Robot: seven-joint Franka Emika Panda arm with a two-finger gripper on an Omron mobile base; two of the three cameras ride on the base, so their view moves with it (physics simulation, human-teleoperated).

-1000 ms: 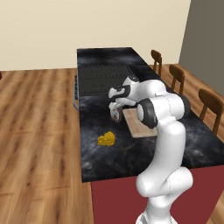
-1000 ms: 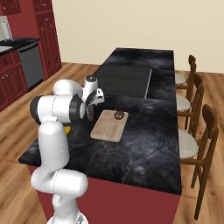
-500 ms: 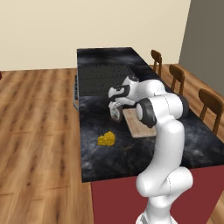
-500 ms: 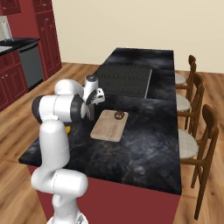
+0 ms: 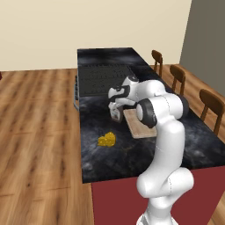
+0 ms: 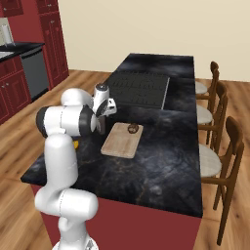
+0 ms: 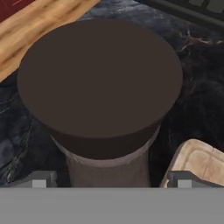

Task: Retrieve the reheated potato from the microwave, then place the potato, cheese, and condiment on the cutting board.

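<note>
Here the tool (image 7: pixel 112 181) is spread wide, unclenched, straddling the condiment (image 7: pixel 103 100), which stands on the tabletop (image 5: pixel 101 123) just beside the cutting board (image 5: pixel 138 127); if closed off-centre, the bottle could be tipped.

Beige wall (image 5: pixel 88 26), wood floor (image 5: pixel 35 132), dark island (image 6: pixel 161 171), wooden chairs (image 6: pixel 229 146)

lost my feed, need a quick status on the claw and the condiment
Claw open, straddling the condiment, no grip yet. Cheese on counter, off the cutting board. Nothing in the way.
</note>
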